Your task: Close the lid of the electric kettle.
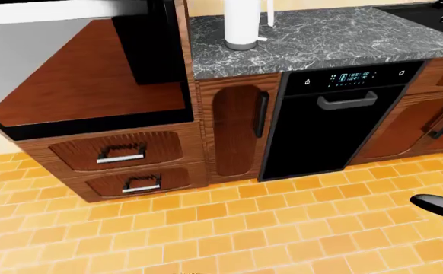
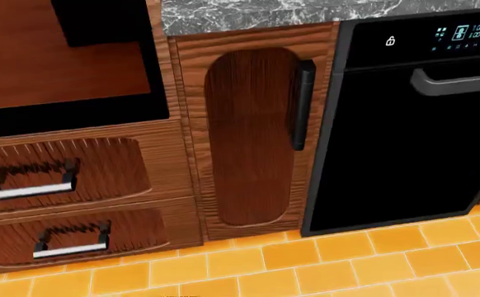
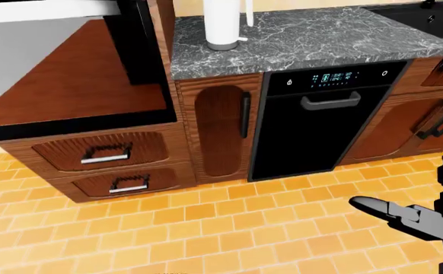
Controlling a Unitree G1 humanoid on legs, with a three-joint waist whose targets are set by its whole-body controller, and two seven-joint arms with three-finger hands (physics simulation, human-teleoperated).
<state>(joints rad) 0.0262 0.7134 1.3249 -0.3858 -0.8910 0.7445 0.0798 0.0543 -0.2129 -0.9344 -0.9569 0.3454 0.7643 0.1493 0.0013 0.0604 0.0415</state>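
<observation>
A white cylindrical vessel (image 1: 242, 25) with a grey base stands on the grey marble counter (image 1: 328, 43) at the top of the left-eye view. Only its lower part shows, so I cannot tell whether it is the kettle, and no lid is in view. My right hand (image 3: 423, 220) is dark and hangs low at the bottom right of the right-eye view, over the floor, with its fingers spread and nothing in them. One finger (image 1: 441, 205) also shows in the left-eye view. It is far below the counter. My left hand is not in view.
Below the counter are a black dishwasher (image 1: 336, 123) with a grey handle, a narrow wooden cabinet door (image 1: 235, 131) and two drawers (image 1: 119, 153) at the left. A black appliance (image 1: 151, 40) stands above them. A dark sink (image 1: 427, 14) is at the top right. Orange tiles (image 1: 229, 228) cover the floor.
</observation>
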